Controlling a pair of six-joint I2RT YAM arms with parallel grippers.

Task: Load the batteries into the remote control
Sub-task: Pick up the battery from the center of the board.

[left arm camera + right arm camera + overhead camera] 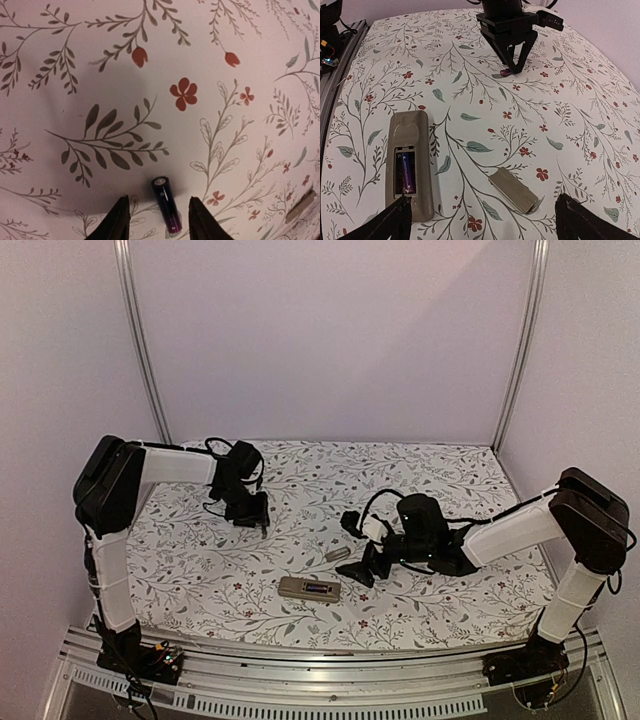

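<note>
top: remote control (310, 588) lies back-up near the front edge, long axis left-right | left wrist: left gripper (157, 199) parted, straddling loose battery (166, 205), which lies lengthwise between the fingers with gaps either side | right wrist: right gripper (487, 220) spread wide, holding nothing; seated battery (405, 172) lies lengthwise in the remote's recess

A worktop (300, 480) under a cloth printed with leaves and red flowers; a small flat grey cover piece (514, 190) lies lower centre.
</note>
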